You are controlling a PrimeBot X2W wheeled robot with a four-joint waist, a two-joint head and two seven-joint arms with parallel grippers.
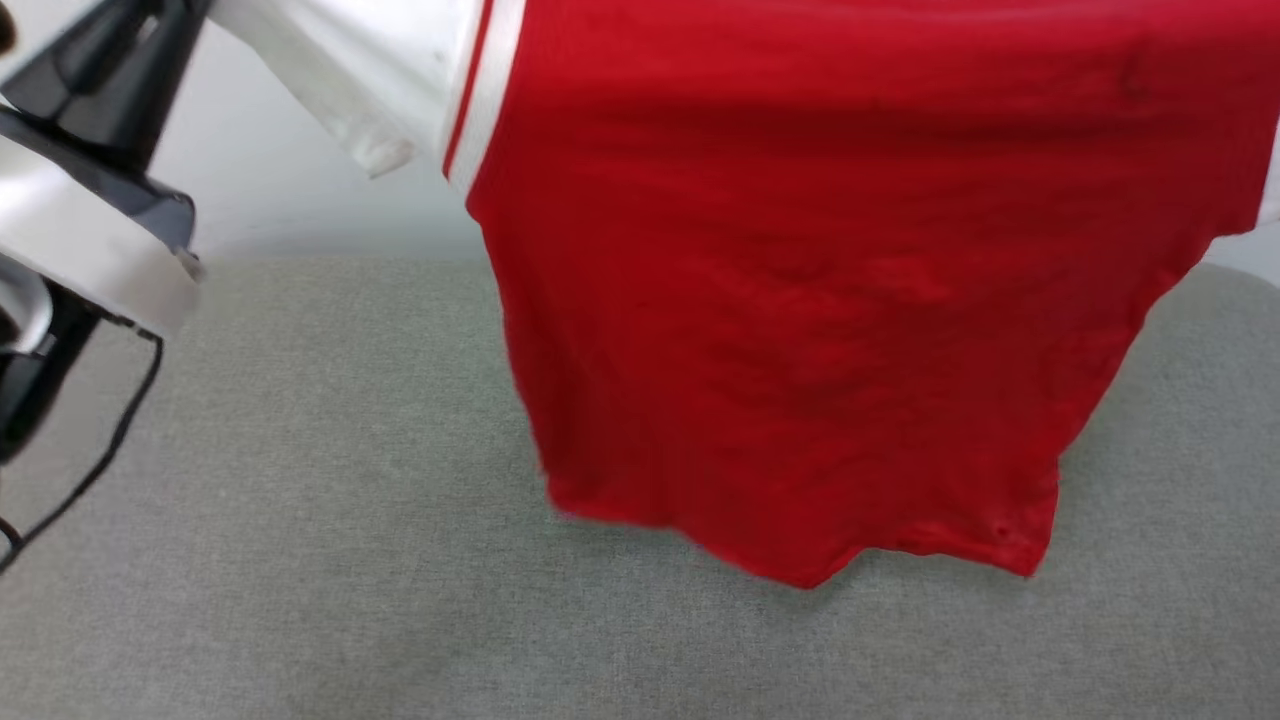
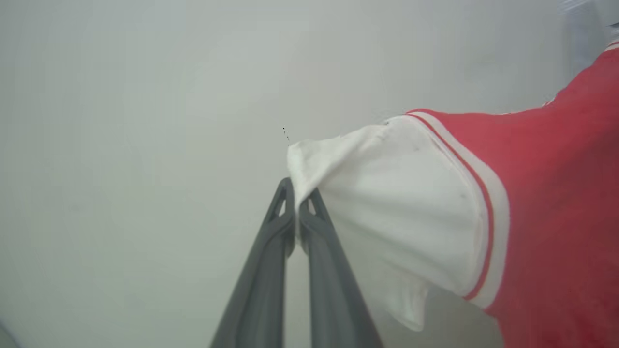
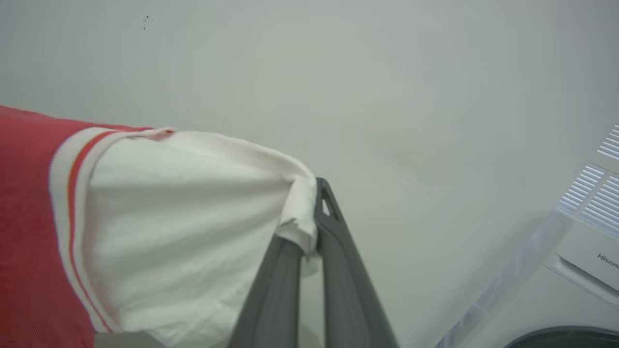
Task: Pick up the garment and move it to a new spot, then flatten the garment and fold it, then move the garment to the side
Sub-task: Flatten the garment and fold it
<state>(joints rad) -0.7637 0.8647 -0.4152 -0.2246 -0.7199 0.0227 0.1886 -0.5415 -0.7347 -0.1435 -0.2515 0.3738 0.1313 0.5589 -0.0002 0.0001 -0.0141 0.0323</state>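
The garment point(image 1: 820, 300) is a red T-shirt with white sleeves, hanging in the air above the grey table point(image 1: 300, 500), its lower hem just over the cloth surface. My left gripper point(image 2: 296, 193) is shut on the edge of one white sleeve point(image 2: 387, 212). In the right wrist view, my right gripper point(image 3: 309, 203) is shut on the other white sleeve point(image 3: 184, 208), which bunches around the fingertips. The shirt stretches between the two grips. Its plain red side faces the head camera; no lettering shows.
Part of my left arm point(image 1: 90, 200) with a black cable fills the head view's left edge. A pale wall point(image 2: 145, 121) stands behind the table. A white appliance with vent slats point(image 3: 590, 227) is at the right wrist view's right edge.
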